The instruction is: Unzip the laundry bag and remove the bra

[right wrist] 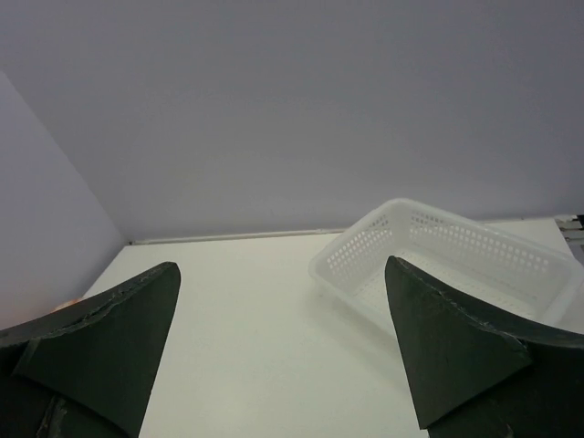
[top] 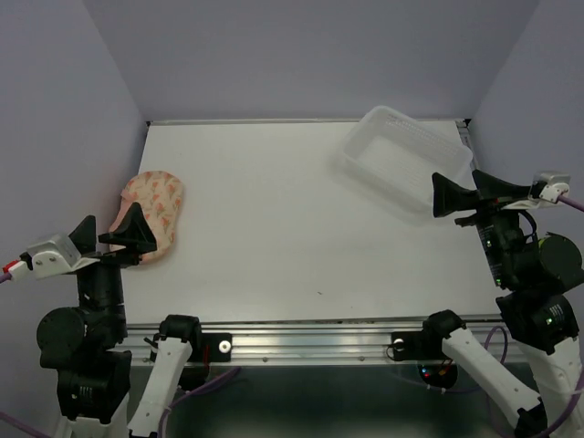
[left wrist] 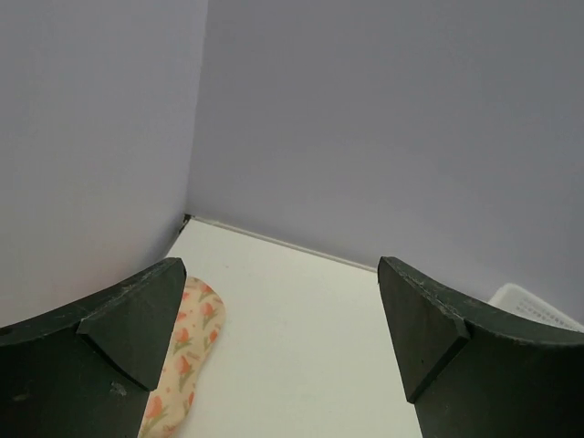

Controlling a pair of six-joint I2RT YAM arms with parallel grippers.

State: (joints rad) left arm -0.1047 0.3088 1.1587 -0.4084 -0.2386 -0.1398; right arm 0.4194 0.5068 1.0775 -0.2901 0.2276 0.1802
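My left gripper (top: 111,235) hangs wide open and empty, just on the near side of the laundry bag (top: 151,212), which looks closed at the table's (top: 274,228) left edge. The bra is out of sight; I judge it is zipped inside. I cannot make out the zipper pull, so a blind pinch may catch only fabric. Well to the bag's right, by the basket (top: 401,160), my right gripper (top: 470,190) is equally wide and empty. Unless it pins the bag, a pull could just drag it.
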